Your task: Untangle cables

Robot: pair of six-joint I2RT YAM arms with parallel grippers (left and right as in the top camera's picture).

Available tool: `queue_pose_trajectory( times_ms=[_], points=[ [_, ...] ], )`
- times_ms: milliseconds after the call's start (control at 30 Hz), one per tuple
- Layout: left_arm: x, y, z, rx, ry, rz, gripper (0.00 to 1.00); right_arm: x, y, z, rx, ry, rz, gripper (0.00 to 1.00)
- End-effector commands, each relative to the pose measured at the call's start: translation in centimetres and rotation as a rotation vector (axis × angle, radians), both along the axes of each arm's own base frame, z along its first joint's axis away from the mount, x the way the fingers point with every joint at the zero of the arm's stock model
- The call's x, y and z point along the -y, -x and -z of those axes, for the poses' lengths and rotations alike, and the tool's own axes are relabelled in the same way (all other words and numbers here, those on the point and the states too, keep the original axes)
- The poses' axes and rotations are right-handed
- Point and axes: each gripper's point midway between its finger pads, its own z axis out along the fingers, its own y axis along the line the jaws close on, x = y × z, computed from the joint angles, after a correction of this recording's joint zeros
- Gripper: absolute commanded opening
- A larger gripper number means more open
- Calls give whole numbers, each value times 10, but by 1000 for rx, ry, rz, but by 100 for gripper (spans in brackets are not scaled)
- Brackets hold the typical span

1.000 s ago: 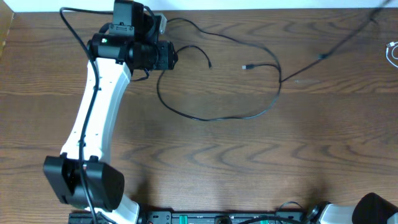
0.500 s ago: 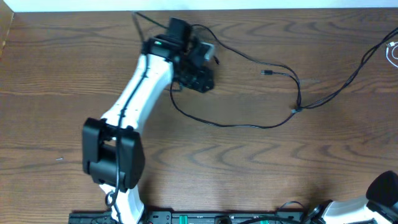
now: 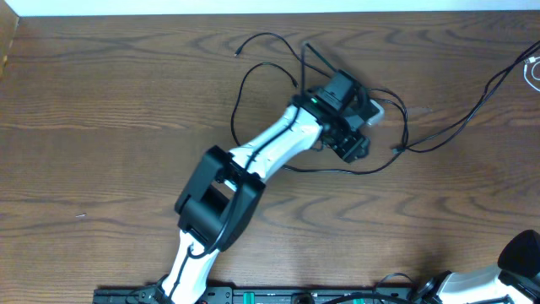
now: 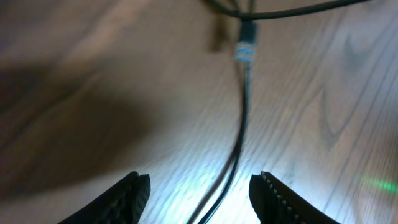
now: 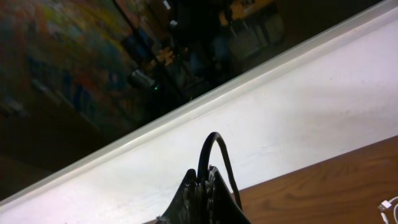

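While the left gripper (image 4: pixel 200 186) hangs with its jaws wide apart, a black cable (image 4: pixel 240 118) lies on the table (image 4: pixel 323 124) between them, not pinched. I judge it is choosing a strand; next it must close on this one only and pull it away from the loops.

One wooden worktop (image 3: pixel 101 127) is seen. Two robot arms are counted: the left arm (image 3: pixel 270 148) in full, the right arm (image 3: pixel 516 257) only in part at the corner. Two end effectors are shown, the left end effector (image 4: pixel 199 190) and the right end effector (image 5: pixel 202 190), each with two fingers. Two black cables are made out, the looped black cable (image 3: pixel 235 114) and the long black cable (image 3: pixel 477 105), and their crossing is in plain view beside the left gripper. One white cable (image 3: pixel 531 74) is counted at the edge.
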Motion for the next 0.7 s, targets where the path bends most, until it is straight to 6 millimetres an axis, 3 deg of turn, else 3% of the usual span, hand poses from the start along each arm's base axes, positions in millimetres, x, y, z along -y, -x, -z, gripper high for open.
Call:
queue_pose_trajectory(
  times_ms=[0, 300, 667],
  points=[
    [11, 14, 16, 16, -33, 53, 58, -5, 6, -5, 9, 30, -11, 1],
    [31, 44, 39, 97, -131, 139, 58, -6, 7, -1, -7, 26, -12, 1],
    [34, 54, 73, 108, -186, 207, 58, -6, 7, 3, -22, 14, -12, 1]
  ],
)
